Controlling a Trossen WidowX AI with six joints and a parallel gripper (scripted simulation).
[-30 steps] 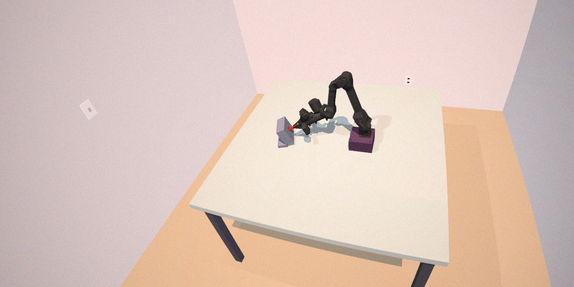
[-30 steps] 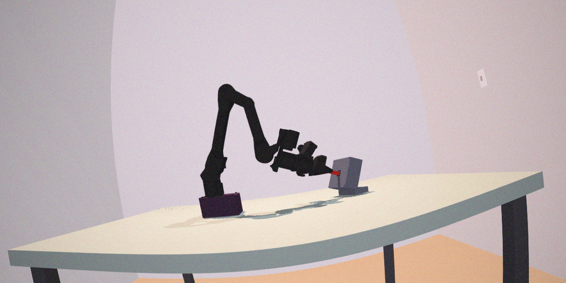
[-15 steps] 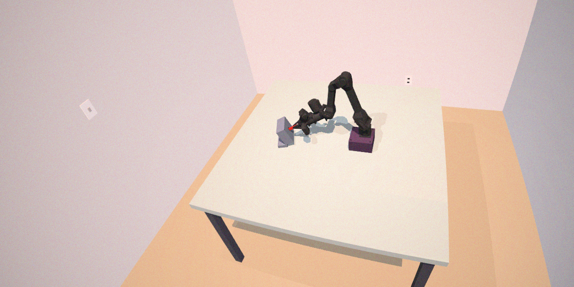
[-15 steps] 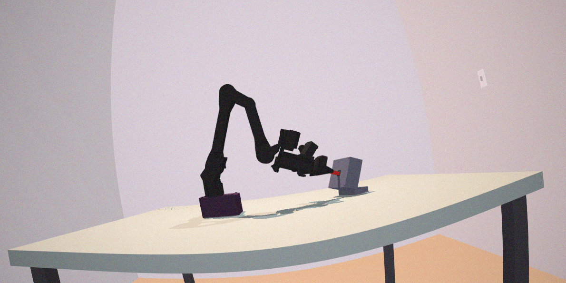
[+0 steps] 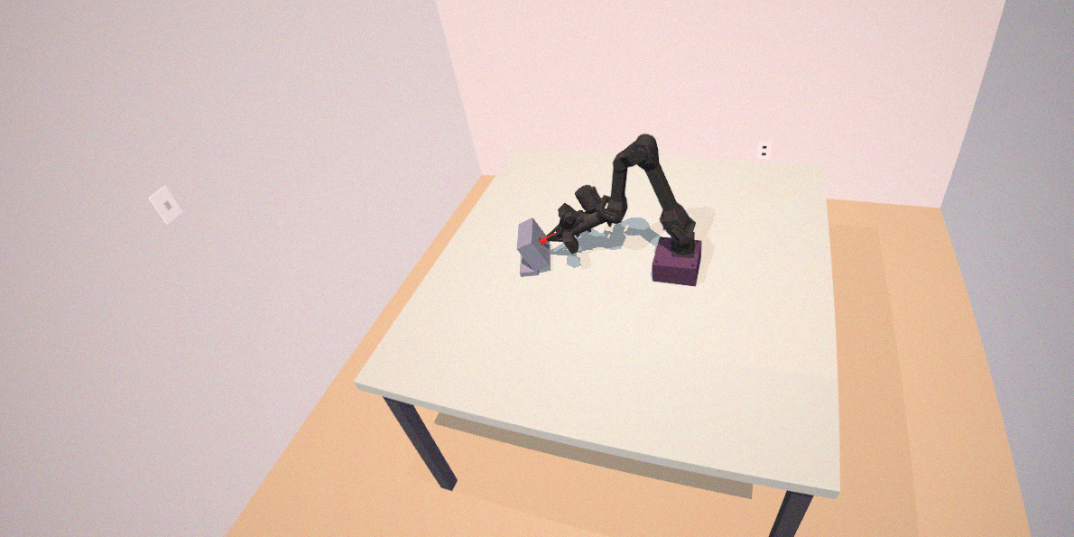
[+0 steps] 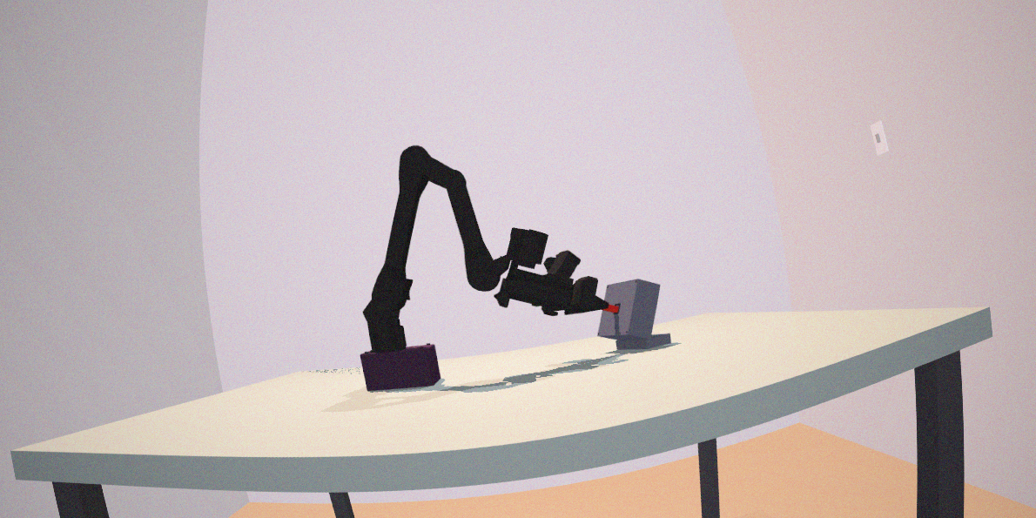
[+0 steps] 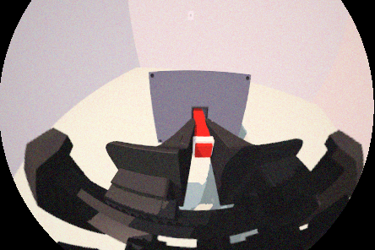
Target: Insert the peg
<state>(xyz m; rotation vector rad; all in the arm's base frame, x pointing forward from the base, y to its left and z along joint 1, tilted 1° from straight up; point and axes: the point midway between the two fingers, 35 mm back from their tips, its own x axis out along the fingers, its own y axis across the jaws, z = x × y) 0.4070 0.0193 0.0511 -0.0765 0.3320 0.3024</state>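
Observation:
The red peg (image 5: 545,239) (image 6: 613,309) (image 7: 201,128) has flat sides and a white band near its rear end. My gripper (image 5: 554,235) (image 6: 607,306) (image 7: 201,122) is shut on it, with the front part sticking out past the fingertips toward the grey-violet sloped panel (image 5: 532,255) (image 6: 637,307) (image 7: 173,95). In the wrist view the peg's front end is at the square hole (image 7: 205,112), covering its lower left part. Dark hole shows above and to the right of the peg. How deep the end sits in the hole, if at all, I cannot tell.
The panel stands on a low foot (image 5: 529,272) (image 6: 643,341) on the pale table (image 5: 601,353) (image 6: 507,420). The arm's purple base block (image 5: 676,263) (image 6: 400,367) stands behind the gripper. Small dark dots mark the panel's visible corners in the wrist view.

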